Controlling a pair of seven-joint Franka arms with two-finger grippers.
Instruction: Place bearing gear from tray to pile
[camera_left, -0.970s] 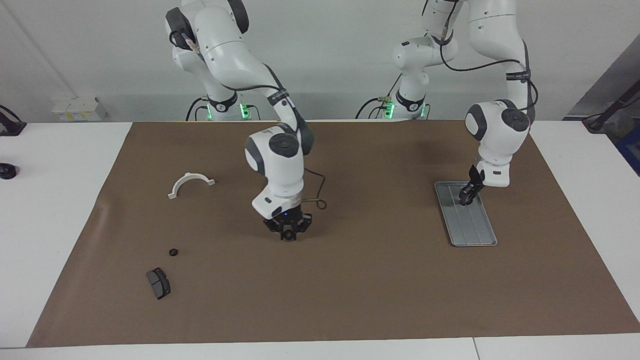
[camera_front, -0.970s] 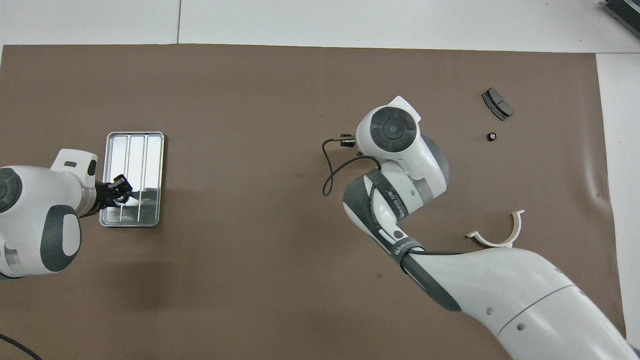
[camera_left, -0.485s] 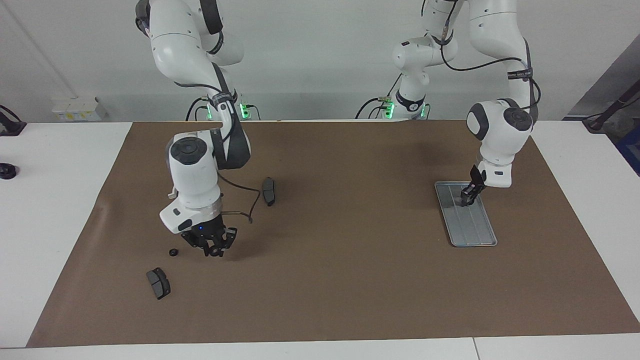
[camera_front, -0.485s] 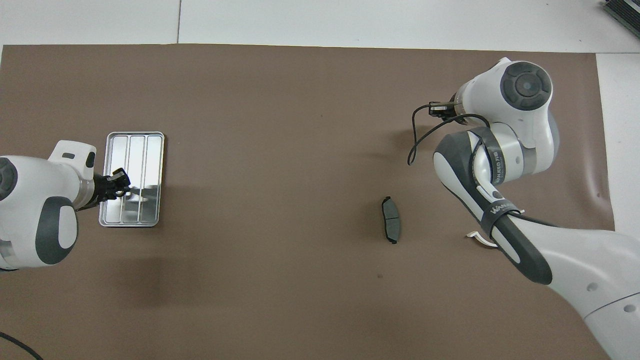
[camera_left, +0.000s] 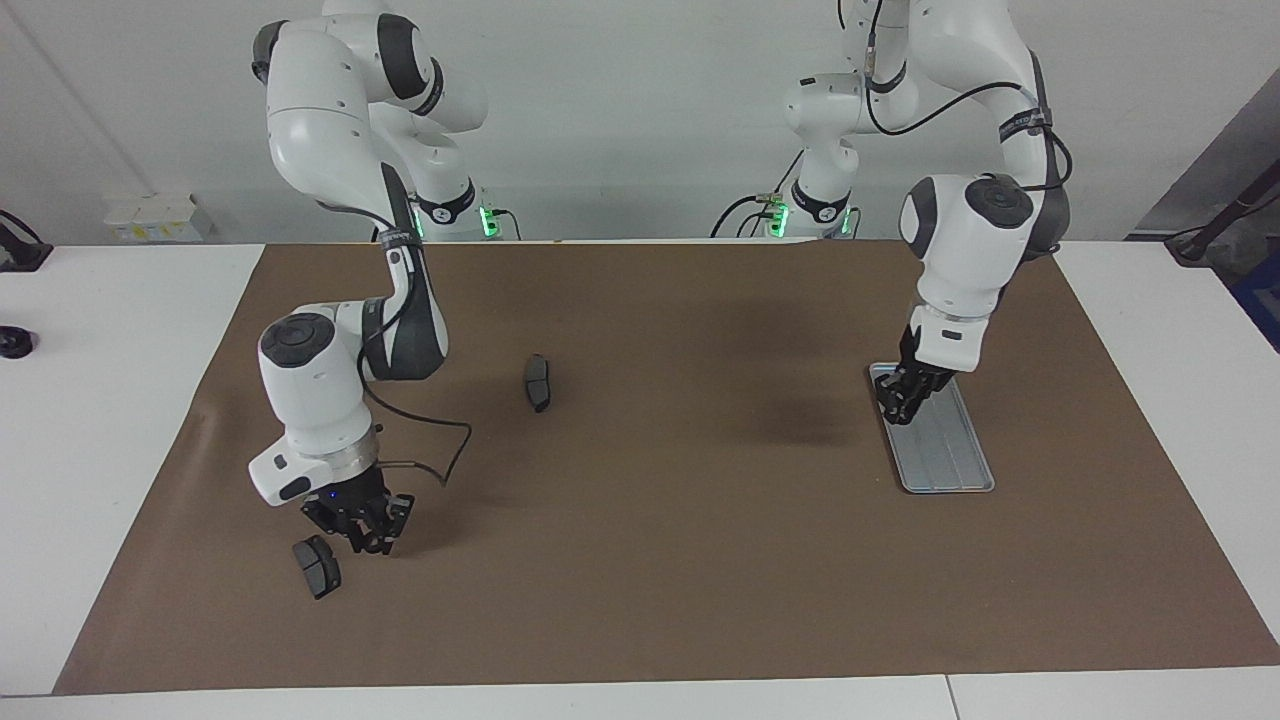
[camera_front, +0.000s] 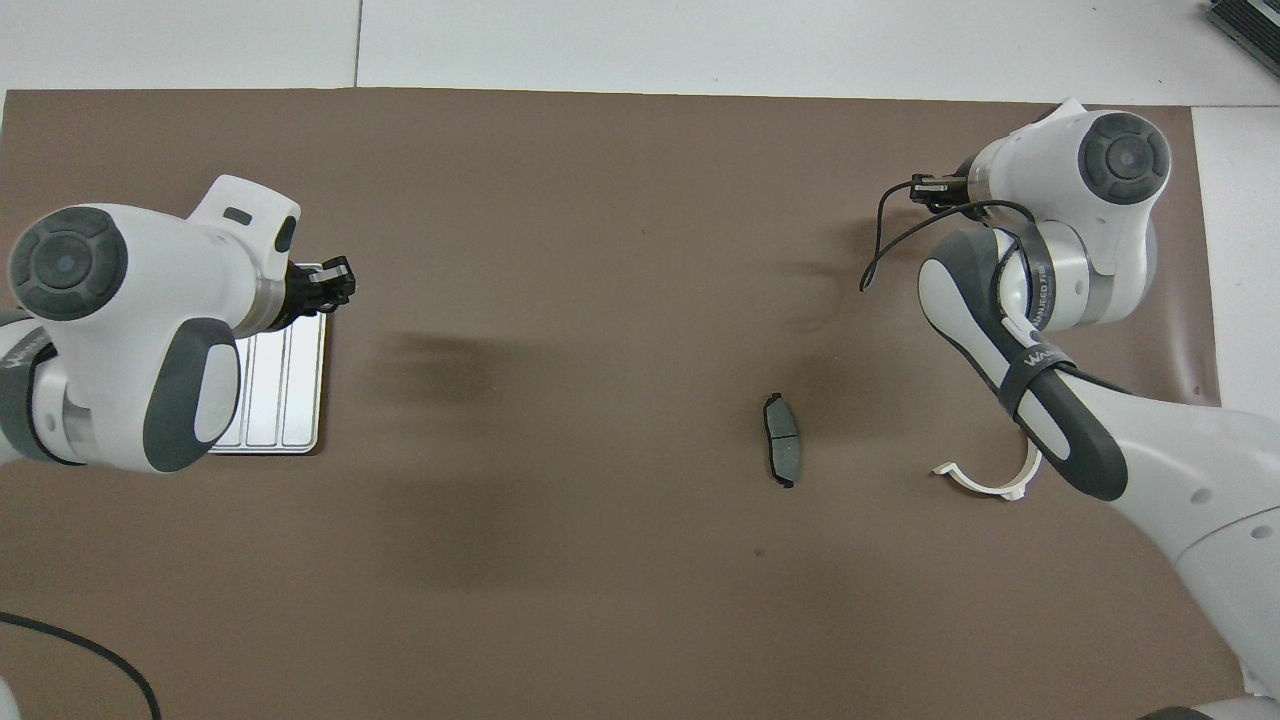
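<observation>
The worktop (camera_left: 120, 420) is covered almost to its edges by a brown mat (camera_left: 700, 560), and broad open room is left across the middle of the mat between the two arms. The tray (camera_left: 945, 450) is set toward the left arm's end; what shows of its ridged floor is bare, and no gear can be made out on it.

A white half-ring bracket (camera_front: 985, 482) lies toward the right arm's end, close to the robots, and a slim curved pad (camera_left: 538, 382) lies nearer the middle. The squat brake pad (camera_left: 316, 566) marks the pile, toward the right arm's end and farther from the robots.

The right pincer (camera_left: 358, 530) is held low just beside that pad, and the left pincer (camera_left: 905, 398) is held by the tray's end farther from the robots, above the rim. Whether either is clenched, released or grasping a gear cannot be told.

The step is judged to be a set-down at the pile. Any gear carried should be lowered until it is almost on the mat, released clear of the pad, and the pincer lifted straight up so nothing is knocked. Over the tray, the raised rim should be cleared.
</observation>
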